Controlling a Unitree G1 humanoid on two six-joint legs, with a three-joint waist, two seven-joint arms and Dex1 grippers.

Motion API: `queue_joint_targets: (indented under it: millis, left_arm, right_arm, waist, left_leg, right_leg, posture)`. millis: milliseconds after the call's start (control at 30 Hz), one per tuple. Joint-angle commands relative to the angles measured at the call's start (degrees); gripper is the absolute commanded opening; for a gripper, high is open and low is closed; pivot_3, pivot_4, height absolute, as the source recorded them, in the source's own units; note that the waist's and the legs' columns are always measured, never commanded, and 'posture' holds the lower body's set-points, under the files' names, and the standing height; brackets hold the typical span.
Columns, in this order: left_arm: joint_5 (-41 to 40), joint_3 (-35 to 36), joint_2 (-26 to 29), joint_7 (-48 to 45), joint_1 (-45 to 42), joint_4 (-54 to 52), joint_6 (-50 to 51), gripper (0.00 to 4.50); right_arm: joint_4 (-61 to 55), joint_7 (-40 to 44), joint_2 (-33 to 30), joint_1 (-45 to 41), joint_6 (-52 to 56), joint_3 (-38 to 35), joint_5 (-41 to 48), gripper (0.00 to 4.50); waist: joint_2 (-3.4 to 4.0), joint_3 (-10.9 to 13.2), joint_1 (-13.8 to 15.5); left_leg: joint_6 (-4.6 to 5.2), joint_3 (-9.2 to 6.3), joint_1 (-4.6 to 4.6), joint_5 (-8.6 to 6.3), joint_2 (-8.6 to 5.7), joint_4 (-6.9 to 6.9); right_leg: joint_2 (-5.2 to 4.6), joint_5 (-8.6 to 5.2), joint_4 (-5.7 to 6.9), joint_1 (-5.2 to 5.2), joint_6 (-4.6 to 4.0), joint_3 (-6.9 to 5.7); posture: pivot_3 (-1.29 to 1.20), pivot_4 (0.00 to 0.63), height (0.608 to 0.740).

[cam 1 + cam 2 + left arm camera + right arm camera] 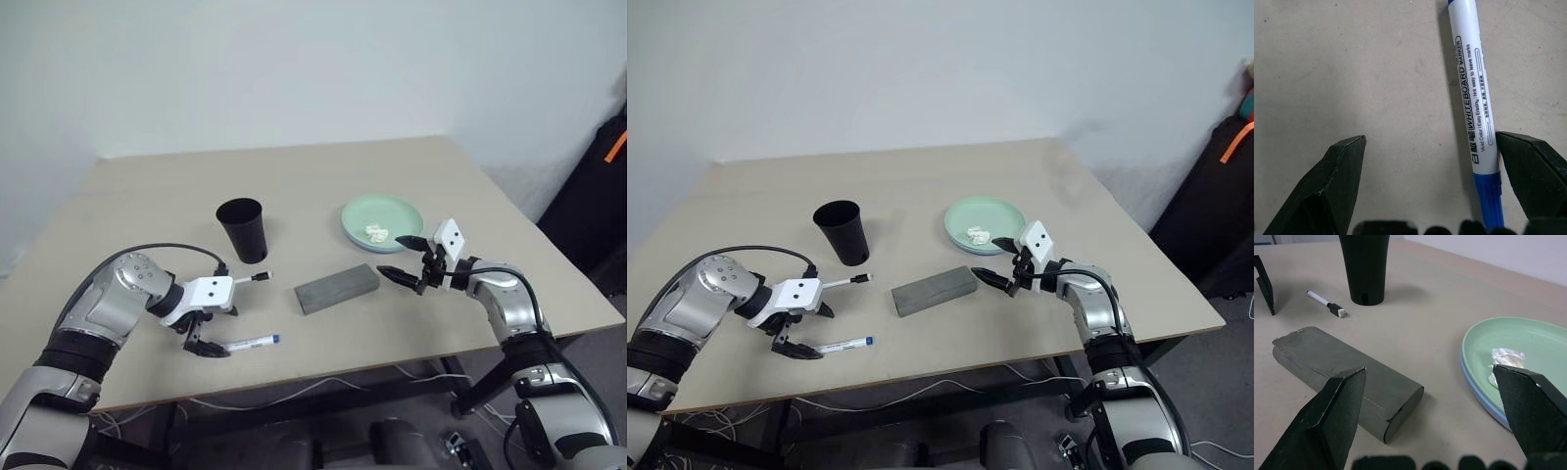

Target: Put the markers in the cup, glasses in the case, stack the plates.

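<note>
- Markers: one marker (252, 343) lies flat on the counter (323, 186) near the front edge, blue cap pointing toward the case side, white barrel printed "WHITEBOARD MARKER".
- Left end effector (203, 341) points down over that marker's tail end, jaws wide. In the left wrist view the marker (1475, 112) sits just inside one finger (1535, 178), close to touching; the other finger is well apart from it. Nothing gripped.
- Second pen-like item (253, 278), white barrel with dark tip, lies on the counter between the cup and the left end effector.
- Cup (242, 229): black, upright, mouth up, left of centre on the counter. Can't tell what's inside.
- Case (336, 288): grey, lid closed, lying flat at an angle near the counter's centre, between the two arms.
- Plates (382, 221): mint green plate sits on top of the light blue one, right of the cup; small white bits (376, 234) on the green plate.
- Right end effector (403, 258) hovers just right of the case and in front of the plates, pointing roughly level toward the case, jaws wide, empty.
</note>
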Motion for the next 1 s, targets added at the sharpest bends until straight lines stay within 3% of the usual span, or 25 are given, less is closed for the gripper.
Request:
queue_joint_targets:
  millis: [33, 200, 300, 400, 867, 1000]
  left_arm:
    - [1.0, -0.8, -0.7, 0.5, -0.5, 0.6, -0.1, 4.49]
    - [1.0, -0.8, -0.7, 0.5, -0.5, 0.6, -0.1, 4.49]
    - [1.0, -0.7, -1.0, 1.4, 0.6, 0.1, 0.3, 3.93]
    - [0.4, -0.2, -1.3, 1.9, 1.0, -0.3, 0.1, 3.00]
    - [-0.6, 0.4, -2.2, 1.6, 0.9, -1.7, 0.8, 3.00]
    - [-1.6, 1.2, -2.7, 1.7, 1.0, -2.3, 1.9, 2.15]
  right_arm:
    - [-2.6, -0.1, -0.6, -0.5, -0.3, -1.0, 0.8, 4.50]
    - [-2.6, -0.1, -0.6, -0.5, -0.3, -1.0, 0.8, 4.50]
    - [-1.9, 0.0, -0.2, -0.8, -0.8, -0.8, 0.7, 4.50]
    - [-1.2, 0.2, 0.0, -1.2, -1.1, -0.6, 0.6, 4.50]
    - [-1.8, 0.1, 0.0, -0.8, -0.8, -0.6, 0.6, 4.50]
    - [-1.8, 0.1, 0.1, -0.9, -0.8, -0.5, 0.6, 4.50]
  waist:
    - [0.00, 0.0, 0.0]
    - [0.00, 0.0, 0.0]
    - [0.00, 0.0, 0.0]
    - [0.00, 0.0, 0.0]
    - [0.01, 0.0, 0.0]
    - [0.00, 0.0, 0.0]
  left_leg:
    - [0.00, 0.00, 0.00, 0.00, 0.00, 0.00]
    - [0.00, 0.01, 0.00, 0.00, 0.01, -0.01]
    - [0.00, 0.02, 0.00, 0.00, 0.01, -0.01]
    - [0.00, 0.07, 0.00, 0.00, 0.02, -0.05]
    - [0.01, 0.11, 0.01, -0.01, -0.01, -0.14]
    - [0.01, 0.11, -0.01, -0.01, -0.01, -0.14]
  right_leg:
    - [0.00, 0.00, 0.00, 0.00, 0.00, 0.00]
    - [0.00, 0.00, 0.00, -0.02, 0.00, 0.01]
    - [0.00, 0.00, 0.00, -0.02, 0.00, 0.02]
    - [0.00, 0.00, -0.01, -0.05, 0.00, 0.06]
    - [-0.01, 0.00, -0.07, -0.07, 0.01, 0.14]
    - [-0.01, -0.01, -0.08, -0.08, 0.01, 0.14]
  posture:
    - [0.00, 0.000, 0.720]
    - [0.00, 0.000, 0.720]
    - [0.00, 0.000, 0.720]
    - [0.00, 0.000, 0.720]
    - [0.00, 0.000, 0.720]
    - [0.00, 0.000, 0.720]
